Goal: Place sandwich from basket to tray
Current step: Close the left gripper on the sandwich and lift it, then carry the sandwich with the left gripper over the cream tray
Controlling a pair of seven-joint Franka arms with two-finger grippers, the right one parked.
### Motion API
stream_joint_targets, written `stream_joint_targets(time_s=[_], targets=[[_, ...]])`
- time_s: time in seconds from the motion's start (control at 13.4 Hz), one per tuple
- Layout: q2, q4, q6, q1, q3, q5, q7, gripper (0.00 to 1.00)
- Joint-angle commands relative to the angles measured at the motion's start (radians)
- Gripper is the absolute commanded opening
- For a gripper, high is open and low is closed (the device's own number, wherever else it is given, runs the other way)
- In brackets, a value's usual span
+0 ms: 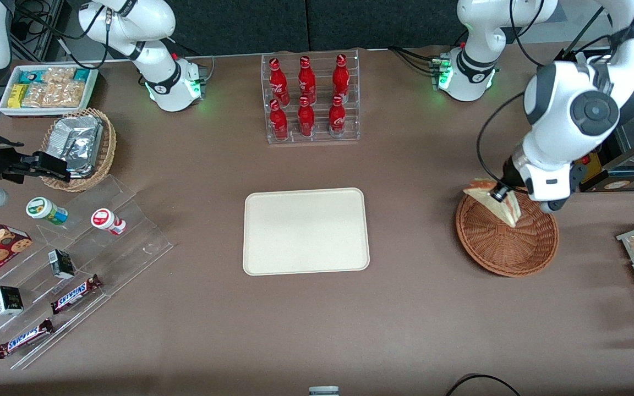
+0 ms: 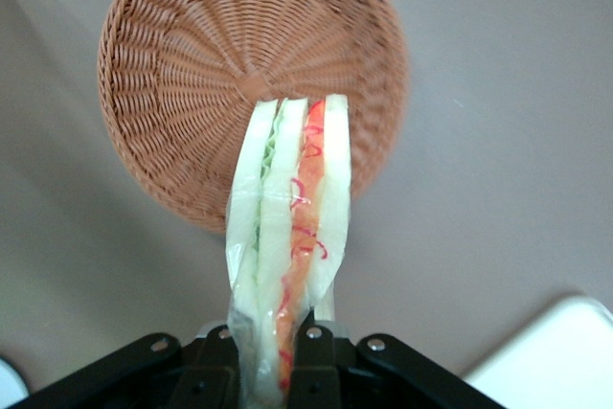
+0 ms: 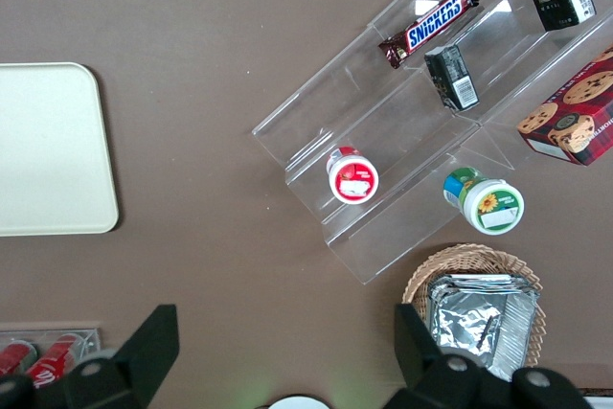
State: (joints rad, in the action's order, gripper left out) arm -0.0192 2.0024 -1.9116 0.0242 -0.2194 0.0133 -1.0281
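End effector [image 2: 273, 361]: clamped on one corner of the sandwich, held above the basket at the working arm's end of the desk.
Sandwich [image 1: 501, 202]: lifted clear of the basket, seen hanging from the black fingers [image 2: 321, 371] in the wrist view, cut edge with red and green filling shown, clear wrap around it.
Basket [image 1: 507, 242]: left with nothing in it, directly under the load.
Tray [image 1: 306, 231]: bare, mid-desk, well apart from the basket.
Slip risk: only a narrow end is pinched; slippery wrap and soft bread could be pulled free by a swing during the carry.
Squash risk: the layers could be crushed or splayed if squeezed harder.
Drop risk: if released too high or tilted, the wedge could be tipped over the tray's low rim.
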Motion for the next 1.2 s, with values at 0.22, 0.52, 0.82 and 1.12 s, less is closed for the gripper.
stream_joint_targets(time_s=[0.22,0.52,0.82,1.12], targets=[[0.126,-0.255,0.120,-0.001,-0.262,0.010,-0.050,0.00],[0.351,-0.382,0.112,0.185,-0.336,0.196,-0.070,0.00],[0.553,-0.458,-0.036,0.286,-0.334,0.280,-0.069,0.00],[0.659,-0.476,-0.115,0.338,-0.330,0.388,-0.084,0.00]])
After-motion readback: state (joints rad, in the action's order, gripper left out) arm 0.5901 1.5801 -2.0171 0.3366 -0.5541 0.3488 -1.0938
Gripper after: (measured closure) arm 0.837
